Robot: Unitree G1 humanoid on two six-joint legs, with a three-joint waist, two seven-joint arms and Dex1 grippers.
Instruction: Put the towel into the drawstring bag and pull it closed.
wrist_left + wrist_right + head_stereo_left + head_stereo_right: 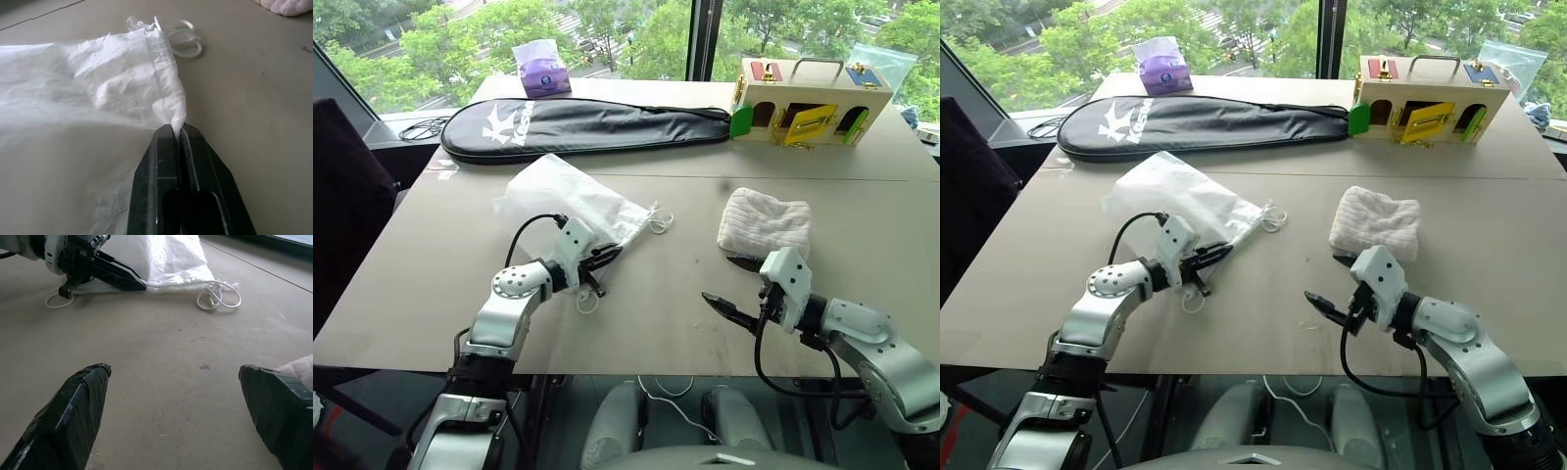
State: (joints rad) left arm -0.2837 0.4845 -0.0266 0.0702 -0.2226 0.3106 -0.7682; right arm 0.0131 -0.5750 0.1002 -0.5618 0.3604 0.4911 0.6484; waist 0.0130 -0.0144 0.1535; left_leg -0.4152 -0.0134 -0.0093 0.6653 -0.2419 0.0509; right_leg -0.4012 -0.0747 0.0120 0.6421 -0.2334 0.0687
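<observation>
At nine o'clock on the table, our left gripper (pixel 177 128) pinches the thin translucent white drawstring bag (pixel 570 201) at its limp, light mouth hem, while our right gripper (pixel 173 382) gapes empty beside the soft thick white folded towel (pixel 765 222), best grasped at its near edge.

At the tabletop's (pixel 460 284) far edge you had a long black racket case (pixel 582 126), a purple tissue pack (pixel 542 69) behind it, and a wooden latch box (pixel 808 102) beside it.

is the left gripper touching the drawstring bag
Touching. The left wrist view shows the left gripper shut, pinching the drawstring bag's mouth edge.
</observation>
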